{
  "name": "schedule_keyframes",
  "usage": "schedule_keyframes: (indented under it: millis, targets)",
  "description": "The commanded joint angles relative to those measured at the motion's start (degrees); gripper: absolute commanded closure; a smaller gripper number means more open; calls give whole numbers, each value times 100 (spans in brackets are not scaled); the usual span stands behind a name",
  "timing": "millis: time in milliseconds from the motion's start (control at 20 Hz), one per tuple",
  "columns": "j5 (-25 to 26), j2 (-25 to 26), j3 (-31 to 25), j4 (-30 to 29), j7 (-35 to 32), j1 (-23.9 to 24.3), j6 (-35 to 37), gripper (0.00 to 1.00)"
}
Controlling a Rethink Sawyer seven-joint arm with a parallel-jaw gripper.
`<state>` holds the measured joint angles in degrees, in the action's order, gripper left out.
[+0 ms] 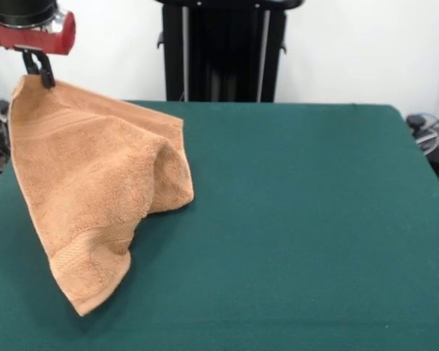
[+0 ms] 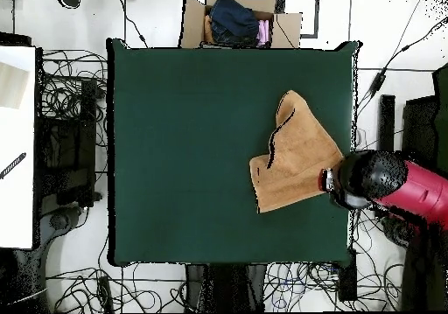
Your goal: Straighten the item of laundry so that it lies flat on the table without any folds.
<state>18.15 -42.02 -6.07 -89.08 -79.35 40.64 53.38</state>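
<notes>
The orange-tan terry towel [image 1: 95,190] hangs by one corner from my gripper [image 1: 42,73] at the upper left of the front view. The gripper is shut on that corner and holds it well above the green table [image 1: 300,219]. The towel drapes down in a folded cone, and its lower end with a woven border band rests on the table near the front left edge. In the overhead view the towel [image 2: 293,153] lies near the table's right edge [image 2: 346,83], with the arm's head [image 2: 372,177] over its right corner. No white label shows.
The robot's black pedestal [image 1: 223,51] stands behind the table's far edge. A cardboard box with clothes [image 2: 238,20] sits beyond the table's top edge in the overhead view. Cables [image 2: 70,109] cover the floor around the table. A white table [image 2: 16,144] stands at the left.
</notes>
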Motion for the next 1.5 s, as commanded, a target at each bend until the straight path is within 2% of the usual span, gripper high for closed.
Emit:
schedule_keyframes:
  millis: [50, 650, 1150, 1500]
  targets:
    - [211, -183, -92, -20, 439, 153, 646, 100]
    - [218, -568, -111, -649, 390, 455, 158, 100]
    - [242, -644, -209, -659, 542, 671, 230, 100]
    - [307, -638, -222, -537, 562, 637, 382, 100]
